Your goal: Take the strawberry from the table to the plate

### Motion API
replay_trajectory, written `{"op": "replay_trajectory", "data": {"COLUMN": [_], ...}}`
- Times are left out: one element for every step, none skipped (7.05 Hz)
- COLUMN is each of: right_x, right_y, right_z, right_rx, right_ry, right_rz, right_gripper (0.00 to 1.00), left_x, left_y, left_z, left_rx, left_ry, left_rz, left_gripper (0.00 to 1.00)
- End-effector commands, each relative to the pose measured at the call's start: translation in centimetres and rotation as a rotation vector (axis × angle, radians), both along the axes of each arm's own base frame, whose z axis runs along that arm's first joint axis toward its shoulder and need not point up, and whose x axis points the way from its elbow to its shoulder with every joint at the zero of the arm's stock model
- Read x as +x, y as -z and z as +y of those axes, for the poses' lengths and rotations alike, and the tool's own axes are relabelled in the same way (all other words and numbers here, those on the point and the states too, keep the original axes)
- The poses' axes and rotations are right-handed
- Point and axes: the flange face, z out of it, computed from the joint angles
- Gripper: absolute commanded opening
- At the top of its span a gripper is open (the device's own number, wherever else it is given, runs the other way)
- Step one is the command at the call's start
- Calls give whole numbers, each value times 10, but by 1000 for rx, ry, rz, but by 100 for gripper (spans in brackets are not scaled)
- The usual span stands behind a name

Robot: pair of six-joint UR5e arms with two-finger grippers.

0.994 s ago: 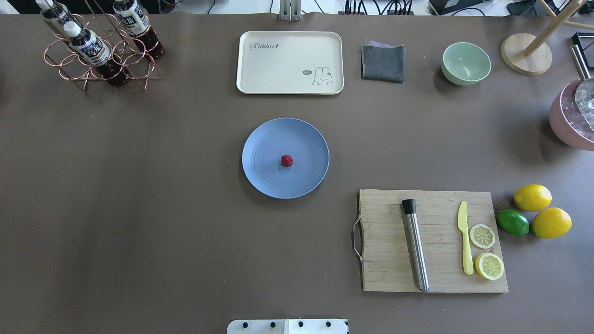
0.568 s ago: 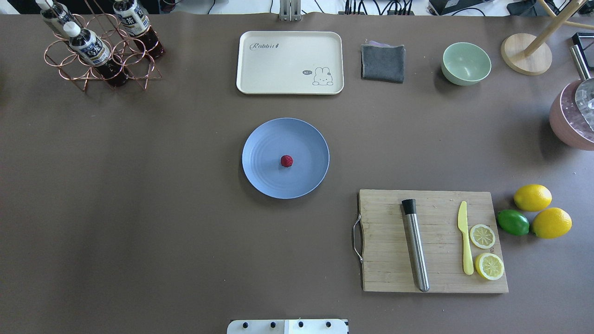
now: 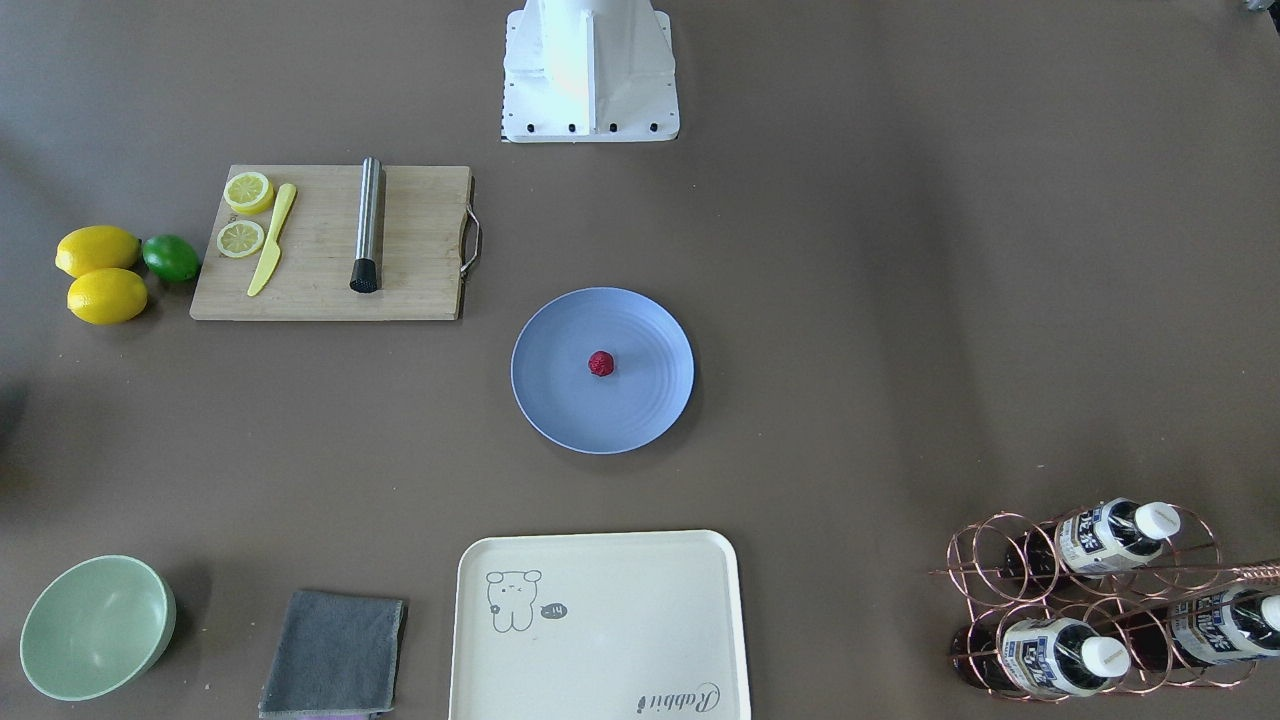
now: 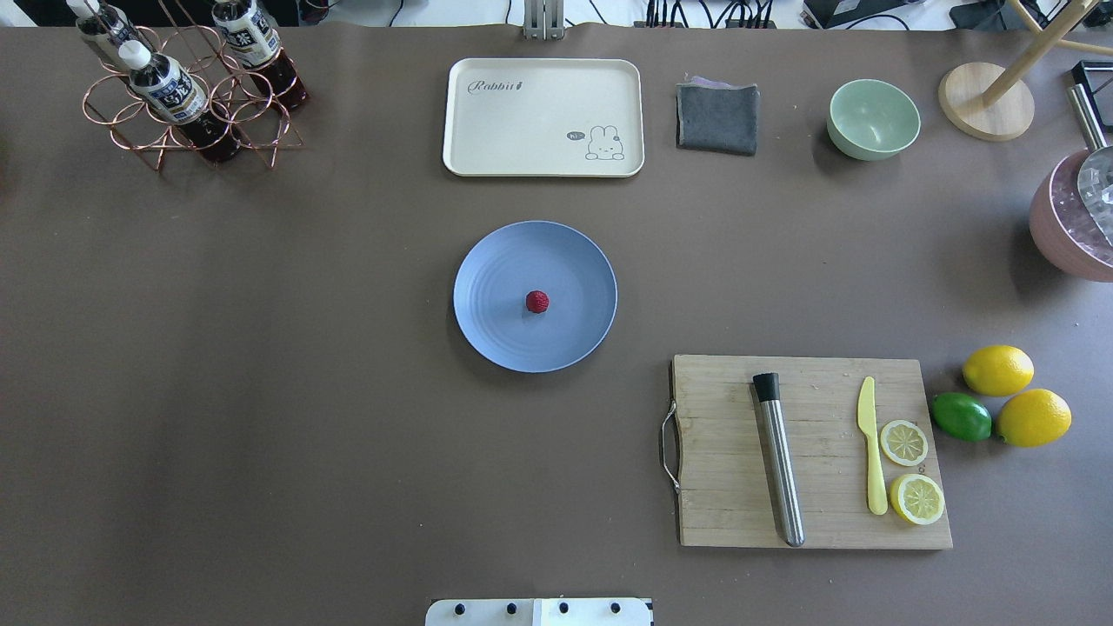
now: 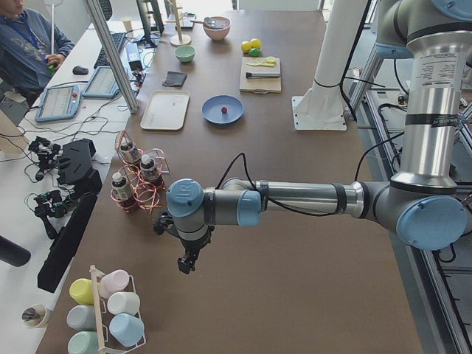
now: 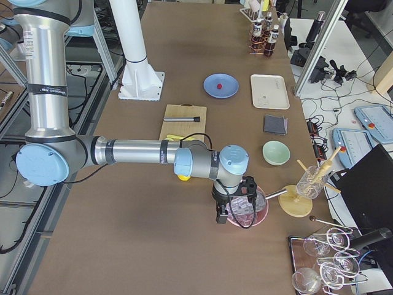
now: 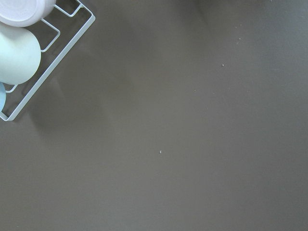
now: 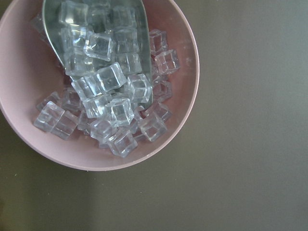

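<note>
Matte grey-brown table (image 4: 261, 391) bears the plate (image 4: 496, 339) holding the strawberry (image 4: 537, 302).

The strawberry (image 6: 219, 85) sits on the plate (image 6: 229, 90); the right claw (image 6: 228, 214) hangs over a pink bowl (image 6: 261, 212), jaws unclear.

Colours here: the strawberry (image 4: 537, 302) is dark red and bumpy, and the plate (image 4: 500, 269) is periwinkle blue with faint concentric rings. The counter (image 4: 261, 391) is matte grey-brown all over. The tray (image 4: 522, 122) is cream with a grey line-drawn critter and "Rabbit" in script. Pale green bowl (image 4: 873, 119), dark grey cloth (image 4: 717, 117), bright yellow lemons (image 4: 997, 369), glossy green lime (image 4: 961, 416), and a light yellow knife (image 4: 870, 456) too.
</note>
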Motion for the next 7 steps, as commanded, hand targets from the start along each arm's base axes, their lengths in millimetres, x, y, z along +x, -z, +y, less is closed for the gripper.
{"op": "replay_trajectory", "data": {"right_x": [0, -1, 0, -1, 0, 0, -1], "right_y": [2, 2, 2, 4, 4, 6, 6], "right_z": [0, 0, 1, 0, 1, 1, 1], "right_rx": [2, 1, 1, 5, 5, 8, 9], "right_ry": [-3, -3, -5, -3, -5, -5, -2], "right_rz": [-16, -18, -18, -18, -19, -21, -21], "right_gripper": [100, 100, 100, 100, 100, 100, 100], "left_x": [0, 1, 0, 0, 1, 0, 0], "left_y": [-2, -2, -3, -3, -3, -3, -3], "left_z": [0, 0, 0, 1, 0, 0, 0], "left_rx": [-8, -9, -11, -11, -11, -11, -11], "left_ry": [2, 2, 2, 4, 2, 2, 2], "left_rz": [0, 0, -2, 0, 0, -2, -2], "left_gripper": [98, 98, 98, 98, 98, 98, 98]}}
